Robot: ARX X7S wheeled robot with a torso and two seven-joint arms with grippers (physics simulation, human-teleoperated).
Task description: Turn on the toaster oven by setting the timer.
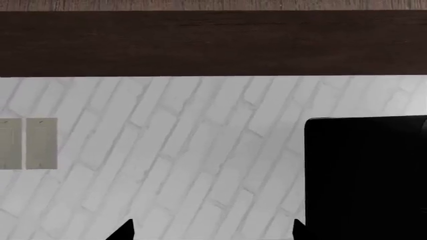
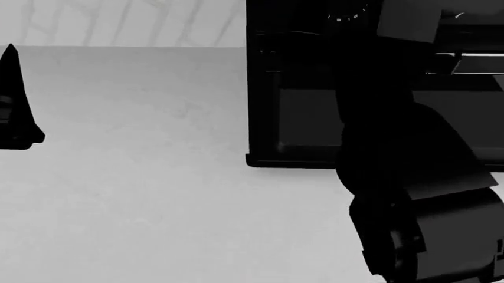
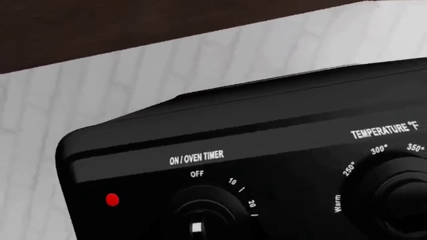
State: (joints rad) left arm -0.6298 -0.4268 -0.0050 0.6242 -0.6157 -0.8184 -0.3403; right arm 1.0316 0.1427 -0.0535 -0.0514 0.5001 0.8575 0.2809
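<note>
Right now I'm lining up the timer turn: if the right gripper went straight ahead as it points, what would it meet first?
Probably the toaster oven control panel, at or near the ON/OVEN TIMER dial. The gripper's fingers aren't visible, so depth is uncertain.

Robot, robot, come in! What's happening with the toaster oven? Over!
Left gripper open, empty. Right gripper unseen, arm up near toaster oven. Timer dial close ahead, red light showing. Nothing seen blocking.

White diagonal-brick wall [image 1: 167, 150], dark wood cabinet [image 1: 213, 42] band across top of left wrist frame. Two beige wall plates [image 1: 30, 143] at left edge. Pale grey counter [image 2: 141, 177] fills head view's lower left.
</note>
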